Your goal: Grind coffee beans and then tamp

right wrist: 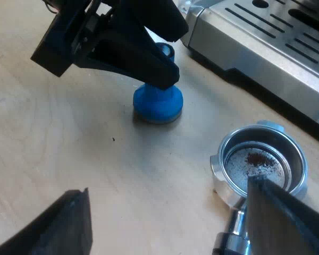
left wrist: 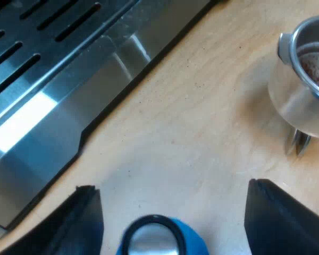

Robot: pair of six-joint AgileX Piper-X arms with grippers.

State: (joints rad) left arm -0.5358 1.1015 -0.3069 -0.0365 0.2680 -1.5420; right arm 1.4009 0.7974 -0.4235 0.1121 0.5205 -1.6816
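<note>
The blue tamper (left wrist: pixel 158 239) (right wrist: pixel 158 102) stands upright on the wooden table, its metal-capped top between the fingers of my left gripper (left wrist: pixel 171 187) (right wrist: pixel 162 68). That gripper is open and straddles the tamper's top without closing on it. The metal holder (left wrist: pixel 307 79) (right wrist: pixel 259 166) rests on the table near the tamper, with a little brown coffee in its basket. My right gripper (right wrist: pixel 167 187) is open just above the table. One of its fingers (right wrist: pixel 287 218) hangs over the holder's rim and the start of its handle (right wrist: pixel 229 245).
The espresso machine's steel drip tray (left wrist: pixel 48 90) (right wrist: pixel 266 37), with its slotted grate, borders the work area close to the tamper and the holder. Bare wooden table (right wrist: pixel 53 138) stretches away from the machine.
</note>
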